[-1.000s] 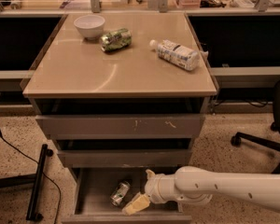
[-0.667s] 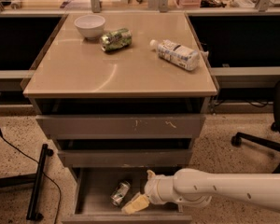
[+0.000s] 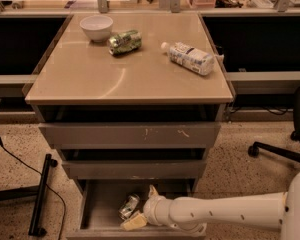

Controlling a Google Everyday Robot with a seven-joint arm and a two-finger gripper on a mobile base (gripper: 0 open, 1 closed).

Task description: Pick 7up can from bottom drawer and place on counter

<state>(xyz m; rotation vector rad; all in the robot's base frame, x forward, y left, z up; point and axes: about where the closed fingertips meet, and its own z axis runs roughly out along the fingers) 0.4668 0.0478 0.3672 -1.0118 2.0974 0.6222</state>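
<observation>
Little differs from 1 second ago: the white arm (image 3: pixel 225 211) reaches in from the right as before, its wrist perhaps a touch lower and further left, and the 7up can (image 3: pixel 129 206) has not shifted. The can lies on its side on the floor of the open bottom drawer (image 3: pixel 101 204), left of centre. Its long axis runs diagonally, from the drawer's front-left up toward the back-right. Which end is the top I cannot tell.

The claw (image 3: pixel 143 206) sits inside the same drawer, just right of the can. Its 2 pale fingers look spread, 1 fingertip (image 3: pixel 133 222) low near the drawer front and the other pointing toward the back. The can is right beside the lower finger, but whether they touch is unclear.

On the tan surface (image 3: pixel 90 79) above stand a white bowl (image 3: pixel 96 27), a green can (image 3: pixel 124 42) on its side and a plastic bottle (image 3: pixel 190 58) lying down.
</observation>
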